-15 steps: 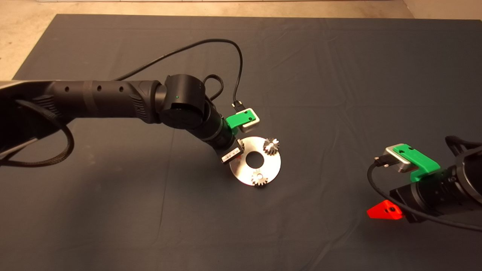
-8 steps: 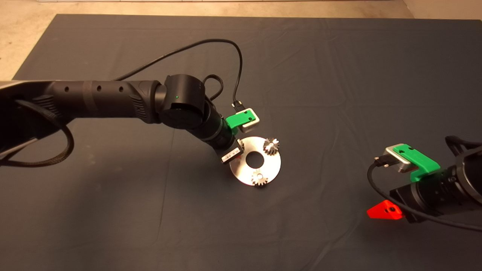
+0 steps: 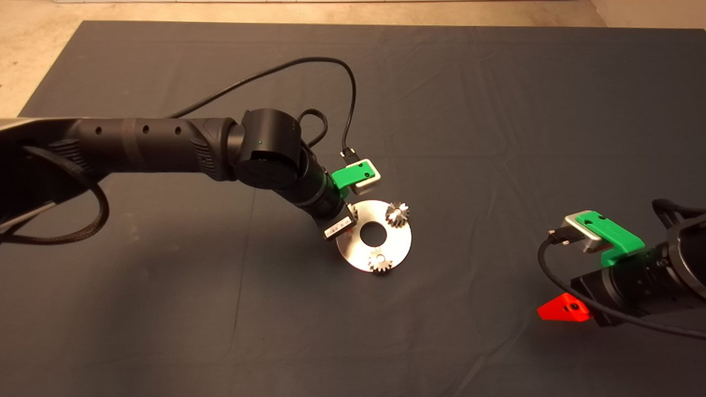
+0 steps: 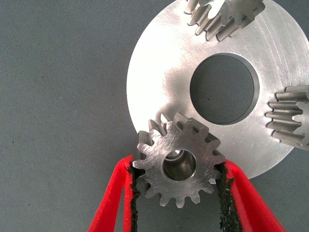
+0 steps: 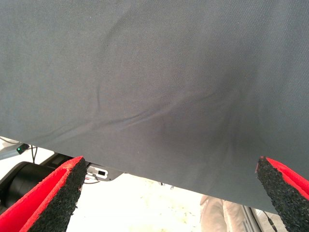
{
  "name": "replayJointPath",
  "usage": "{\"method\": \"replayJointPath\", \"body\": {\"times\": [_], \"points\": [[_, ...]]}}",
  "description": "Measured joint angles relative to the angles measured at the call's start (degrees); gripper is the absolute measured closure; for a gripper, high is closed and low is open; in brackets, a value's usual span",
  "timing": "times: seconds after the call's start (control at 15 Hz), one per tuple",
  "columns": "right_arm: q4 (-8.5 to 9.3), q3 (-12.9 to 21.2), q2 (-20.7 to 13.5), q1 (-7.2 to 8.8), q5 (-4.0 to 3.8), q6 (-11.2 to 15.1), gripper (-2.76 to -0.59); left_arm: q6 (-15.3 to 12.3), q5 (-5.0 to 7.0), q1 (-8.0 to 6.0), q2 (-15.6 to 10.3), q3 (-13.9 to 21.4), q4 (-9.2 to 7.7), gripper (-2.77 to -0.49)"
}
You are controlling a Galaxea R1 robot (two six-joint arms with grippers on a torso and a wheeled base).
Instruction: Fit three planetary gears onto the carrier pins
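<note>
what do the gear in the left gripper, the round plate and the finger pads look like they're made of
The gear held by the left gripper looks like bare grey metal, matte, with fine machining marks on its face. The round plate seems brushed metal, probably aluminium or steel: bright with swirl scratches. The finger pads look like black, coarse foam or rubber, with a crumbly, grainy texture.

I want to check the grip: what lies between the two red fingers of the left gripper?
In the left wrist view, the third planetary gear sits between the left gripper's pads, over the plate edge; a pin shows through its bore.

Brushed metal plate [image 4: 159, 96] — matt cloth mat [image 4: 58, 96] — rough pads [image 4: 223, 193]
</note>
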Motion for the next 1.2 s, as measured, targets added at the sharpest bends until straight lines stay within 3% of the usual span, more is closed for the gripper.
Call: {"method": "replayJointPath", "body": {"times": [0.6,0.93,1.2], "points": [[0.0,0.0,0.0,-0.02,0.0,0.0,-2.62,2.1,0.33,0.94,0.2,-0.2,0.04,-0.83],[0.02,0.0,0.0,-0.01,-0.02,0.0,-2.62,2.5,0.35,1.12,0.2,-0.2,0.04,-0.95],[0.02,0.0,0.0,-0.02,-0.02,0.0,-2.62,2.5,0.2,1.1,0.2,-0.2,0.0,-1.2]]}}
